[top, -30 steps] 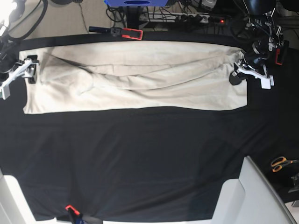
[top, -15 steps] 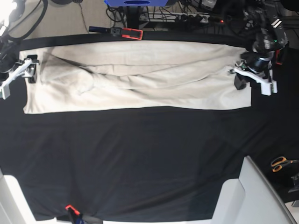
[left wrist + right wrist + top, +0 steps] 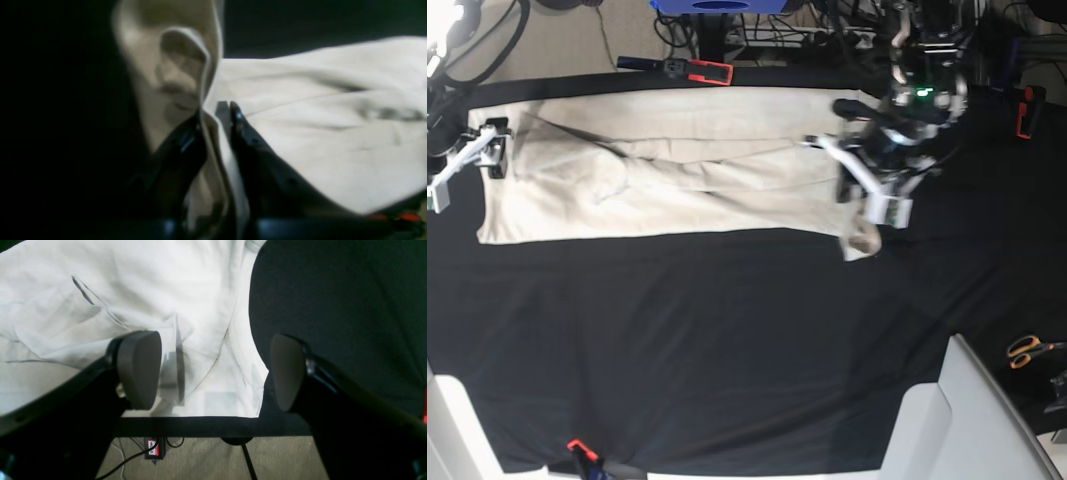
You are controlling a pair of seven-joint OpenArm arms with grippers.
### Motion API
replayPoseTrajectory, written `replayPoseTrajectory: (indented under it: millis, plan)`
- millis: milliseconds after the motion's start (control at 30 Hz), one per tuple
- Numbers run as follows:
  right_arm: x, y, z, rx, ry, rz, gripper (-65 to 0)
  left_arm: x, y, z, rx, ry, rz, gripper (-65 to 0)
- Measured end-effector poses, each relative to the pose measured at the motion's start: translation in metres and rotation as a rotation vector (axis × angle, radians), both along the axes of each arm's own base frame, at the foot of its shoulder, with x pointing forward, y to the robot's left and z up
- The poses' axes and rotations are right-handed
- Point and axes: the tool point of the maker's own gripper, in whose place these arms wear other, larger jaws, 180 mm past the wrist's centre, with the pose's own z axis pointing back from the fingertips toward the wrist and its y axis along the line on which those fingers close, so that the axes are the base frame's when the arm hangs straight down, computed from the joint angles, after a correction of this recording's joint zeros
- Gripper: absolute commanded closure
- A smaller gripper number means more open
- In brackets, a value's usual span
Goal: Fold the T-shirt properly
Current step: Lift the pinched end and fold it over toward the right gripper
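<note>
T-shirt [image 3: 317, 133] edge inside left pincer [image 3: 215, 113]

The shirt [image 3: 677, 170] is spread lengthwise across a black cloth [image 3: 727, 350] — its right end is lifted and folded inward by the left gripper [image 3: 872, 195]. The right gripper [image 3: 472, 155] is held at the opposite end — scissors [image 3: 1027, 350] are seen at the right edge.
</note>
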Motion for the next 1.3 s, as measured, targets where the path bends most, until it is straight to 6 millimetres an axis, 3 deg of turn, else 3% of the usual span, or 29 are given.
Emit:
replayPoseTrajectory:
  millis: [200, 433, 633, 900, 1100, 1300]
  plan:
    - [0.0, 0.0, 0.0, 0.0, 0.001, 0.0, -46.8, -0.008, -0.072, 0.004, -0.078, -0.002, -0.171, 0.0]
    - [0.0, 0.0, 0.0, 0.0, 0.001, 0.0, -46.8, -0.007, -0.106, 0.001, -0.113, 0.017, -0.165, 0.0]
    - [-0.002, 0.006, -0.003, 0.018, 0.004, -0.006, -46.8, -0.017, -0.142, -0.015, -0.137, 0.071, -0.252, 0.0]
    - [-0.005, 0.005, -0.004, 0.017, 0.009, -0.006, -46.8, -0.022, -0.148, -0.032, -0.132, 0.119, -0.257, 0.0]
    - [-0.005, 0.005, -0.004, 0.017, 0.008, -0.006, -46.8, -0.009, -0.158, -0.031, -0.149, 0.112, -0.255, 0.0]
    - [-0.006, 0.005, -0.005, 0.017, 0.012, -0.005, -46.8, -0.01, -0.161, -0.035, -0.151, 0.122, -0.253, 0.0]
